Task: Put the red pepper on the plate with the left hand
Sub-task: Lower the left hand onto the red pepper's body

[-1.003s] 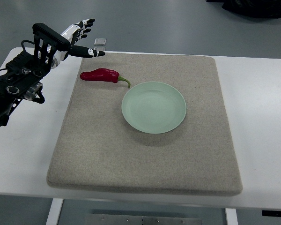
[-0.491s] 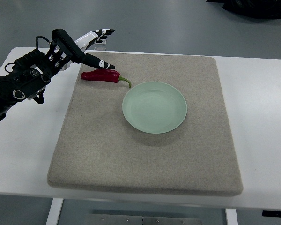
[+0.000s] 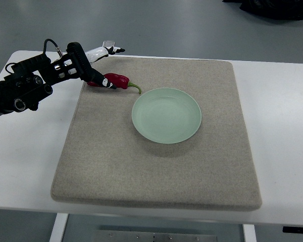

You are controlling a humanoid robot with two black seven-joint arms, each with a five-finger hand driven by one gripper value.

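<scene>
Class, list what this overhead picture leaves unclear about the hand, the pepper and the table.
- Left hand: its own palm hides whether the fingers touch the red pepper.
- Pepper's body: partly covered by the hand.
- Small clear object beyond the mat: too small to identify.
- Right hand: outside the top view.

The left hand [image 3: 93, 68] hangs over the far left corner of the grey felt mat [image 3: 156, 166], its fingers spread above the red pepper [image 3: 116, 80], which lies directly beneath and just to its right. Further right, close beside the pepper's stem, sits the pale green plate [image 3: 166, 115], with only bare mat between. A small clear object [image 3: 108, 44] stands just beyond the hand. Nearer the robot, the mat lies open.
</scene>
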